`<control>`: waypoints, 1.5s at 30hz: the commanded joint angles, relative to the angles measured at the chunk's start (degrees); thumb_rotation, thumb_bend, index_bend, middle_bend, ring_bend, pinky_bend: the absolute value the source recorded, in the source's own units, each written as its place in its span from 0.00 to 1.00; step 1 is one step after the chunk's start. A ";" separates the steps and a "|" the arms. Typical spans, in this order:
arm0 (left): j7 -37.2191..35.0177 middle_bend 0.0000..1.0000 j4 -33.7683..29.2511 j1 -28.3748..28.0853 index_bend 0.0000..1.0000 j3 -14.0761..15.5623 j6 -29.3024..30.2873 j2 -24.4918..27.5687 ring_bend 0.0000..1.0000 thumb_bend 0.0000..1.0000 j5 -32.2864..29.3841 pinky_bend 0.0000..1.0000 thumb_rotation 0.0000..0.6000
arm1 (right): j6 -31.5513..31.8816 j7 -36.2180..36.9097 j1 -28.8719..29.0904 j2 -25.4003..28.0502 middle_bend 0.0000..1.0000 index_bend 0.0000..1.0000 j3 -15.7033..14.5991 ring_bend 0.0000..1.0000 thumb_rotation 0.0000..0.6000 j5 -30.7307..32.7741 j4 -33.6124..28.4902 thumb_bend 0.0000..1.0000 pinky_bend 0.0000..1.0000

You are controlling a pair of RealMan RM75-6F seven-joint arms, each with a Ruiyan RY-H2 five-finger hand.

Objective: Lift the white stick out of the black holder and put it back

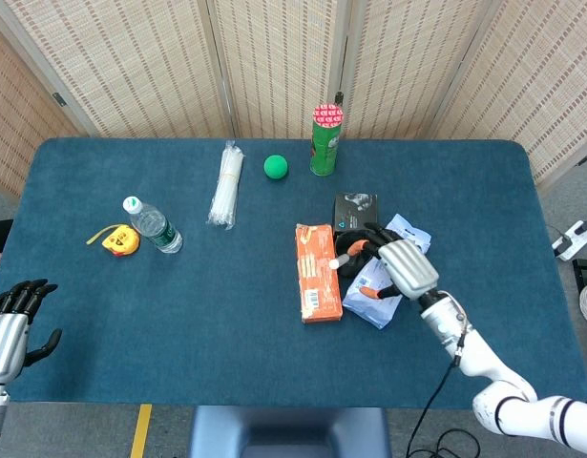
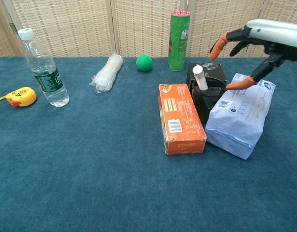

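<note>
The white stick (image 1: pixel 342 258) (image 2: pixel 200 77) leans upright in the black holder (image 1: pixel 351 242) (image 2: pixel 208 96), wedged between an orange box and a white-blue bag. My right hand (image 1: pixel 400 269) (image 2: pixel 264 36) hovers just right of and above the holder, its orange-tipped fingers spread toward the stick and holding nothing. In the chest view there is a clear gap between the fingertips and the stick. My left hand (image 1: pixel 7 329) hangs off the table's near left corner, fingers apart and empty.
The orange box (image 1: pixel 317 272) (image 2: pixel 181 118) lies against the holder's left side, and the white-blue bag (image 1: pixel 412 237) (image 2: pixel 240 113) lies on its right. A small black box (image 1: pixel 355 210) sits behind. A green can (image 1: pixel 325 140), green ball (image 1: pixel 276 167), bottle (image 1: pixel 152 225) and tape measure (image 1: pixel 119 240) stand further off.
</note>
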 commanded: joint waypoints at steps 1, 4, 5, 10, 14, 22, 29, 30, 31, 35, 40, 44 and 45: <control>-0.10 0.21 -0.10 0.21 0.25 0.05 0.08 0.14 0.17 0.34 -0.20 0.23 1.00 | -1.39 -1.54 1.89 -2.29 0.21 0.36 0.22 0.08 1.00 1.22 3.00 0.17 0.19; -0.08 0.21 -0.15 0.40 0.25 0.14 -0.02 0.26 0.17 0.34 -0.40 0.23 1.00 | -1.77 -1.64 2.64 -3.54 0.21 0.36 0.24 0.08 1.00 2.45 5.61 0.18 0.19; -0.07 0.21 -0.17 0.40 0.25 0.16 -0.12 0.28 0.17 0.34 -0.47 0.23 1.00 | -1.96 -1.49 2.85 -3.84 0.21 0.36 0.26 0.08 1.00 2.81 6.33 0.18 0.19; 0.31 0.21 -0.53 0.19 0.25 0.03 -0.69 0.25 0.17 0.34 -0.79 0.23 1.00 | -3.45 -1.23 4.47 -5.81 0.22 0.36 -0.27 0.08 1.00 3.60 10.04 0.20 0.19; 0.62 0.21 -0.67 0.01 0.25 -0.13 -0.95 0.20 0.17 0.34 -0.91 0.23 1.00 | -3.82 -1.00 5.54 -7.48 0.23 0.36 -0.49 0.08 1.00 3.76 11.90 0.21 0.19; 0.69 0.21 -0.75 -0.06 0.25 -0.28 -1.29 0.35 0.17 0.34 -1.29 0.23 1.00 | -4.32 -0.95 6.82 -9.32 0.25 0.39 -0.97 0.08 1.00 4.60 14.68 0.26 0.19; 0.92 0.21 -0.71 -0.04 0.25 -0.33 -1.41 0.28 0.17 0.34 -1.51 0.23 1.00 | -4.29 -0.35 7.09 -9.70 0.27 0.44 -1.35 0.09 1.00 5.15 15.85 0.29 0.19; 0.92 0.21 -0.72 -0.06 0.25 -0.35 -1.43 0.27 0.17 0.34 -1.50 0.23 1.00 | -4.36 -0.28 7.16 -9.74 0.27 0.44 -1.41 0.09 1.00 5.19 15.95 0.29 0.19; 0.95 0.21 -0.70 -0.08 0.25 -0.37 -1.43 0.25 0.17 0.34 -1.48 0.23 1.00 | -4.37 -0.30 7.25 -9.83 0.27 0.44 -1.48 0.09 1.00 5.23 16.11 0.29 0.19; 0.95 0.21 -0.60 -0.10 0.25 -0.39 -1.50 0.20 0.17 0.34 -1.53 0.23 1.00 | -4.31 -0.33 7.55 -10.26 0.27 0.45 -1.59 0.09 1.00 5.41 16.50 0.29 0.19; 0.74 0.21 -0.38 0.01 0.25 -0.33 -1.54 0.12 0.17 0.34 -1.62 0.23 1.00 | -4.40 -0.77 8.05 -10.93 0.27 0.45 -1.61 0.09 1.00 5.85 16.94 0.29 0.19; 0.45 0.21 -0.16 0.16 0.25 -0.28 -1.49 0.10 0.17 0.34 -1.72 0.23 1.00 | -4.27 -1.27 8.43 -11.58 0.28 0.46 -1.39 0.10 1.00 6.40 17.19 0.29 0.19; 0.37 0.21 -0.09 0.20 0.25 -0.28 -1.46 0.09 0.17 0.34 -1.74 0.23 1.00 | -4.26 -1.41 8.51 -11.68 0.28 0.46 -1.36 0.10 1.00 6.53 17.26 0.29 0.19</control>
